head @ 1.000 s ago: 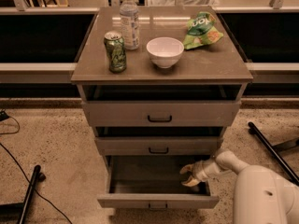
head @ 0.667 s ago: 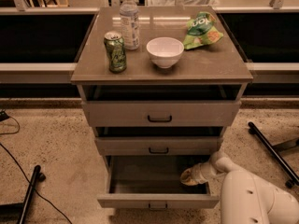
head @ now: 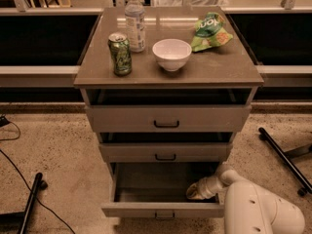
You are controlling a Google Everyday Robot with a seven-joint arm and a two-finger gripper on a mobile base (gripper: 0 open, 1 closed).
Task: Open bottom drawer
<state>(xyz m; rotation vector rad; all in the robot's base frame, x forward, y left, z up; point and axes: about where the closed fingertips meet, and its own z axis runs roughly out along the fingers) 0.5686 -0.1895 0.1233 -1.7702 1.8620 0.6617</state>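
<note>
Gripper (head: 197, 191) sat inside the right end of the bottom drawer (head: 146, 186), which stood pulled well out, probably hooked behind its front to drag it; it was shut.

The one view looks down from above and in front of the cabinet (head: 168, 118), facing its drawer fronts squarely. It is tilted steeply enough that the whole top surface (head: 214, 67) shows, high above and beyond the claw (head: 195, 191). The claw sits low and right of centre, inside the open bottom drawer (head: 161, 209) at its right end. Just right of the claw the arm (head: 261, 211) fills the lower right corner (large, so near the lens). Floor (head: 58, 155) spreads out to the claw's left.
</note>
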